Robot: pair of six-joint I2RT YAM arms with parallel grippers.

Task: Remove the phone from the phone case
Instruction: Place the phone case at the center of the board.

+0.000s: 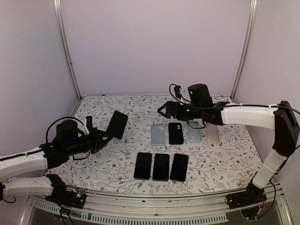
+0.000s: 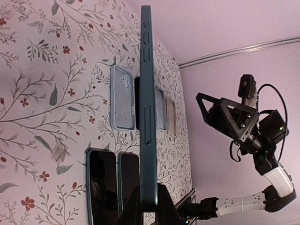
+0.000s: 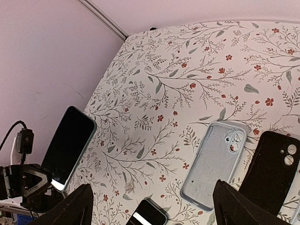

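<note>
1. Right up against the left wrist lens, the left gripper (image 2: 149, 199) is clamped on the bottom end of the phone (image 2: 148, 93), with a finger (image 2: 133, 208) on each face. From here the phone is edge-on, a thin teal strip with buttons along it.
2. Switch to the right wrist view and there's the phone's face: a dark, blank screen with a teal rim. The edge-on shot hides all of that.
3. The top view gives the placing. The phone is held tilted, up off the flowered table (image 1: 108, 164), out on the left and well apart from everything lying flat.
4. The right gripper (image 3: 151, 185) has its fingers (image 3: 70, 211) spread wide with nothing between them, only cloth below.
5. From above, it hangs near the back of the table, just behind the left end of a row of four empty cases: pale blue case (image 1: 158, 134), black case (image 1: 176, 133), grey-blue case (image 1: 194, 131) and beige case (image 1: 213, 133). The right wrist view catches only the first fully.
6. Nearer the arms lie three phones (image 1: 161, 167), side by side with screens up. The left wrist view shows only two, and the right wrist view just a corner of one.
</note>
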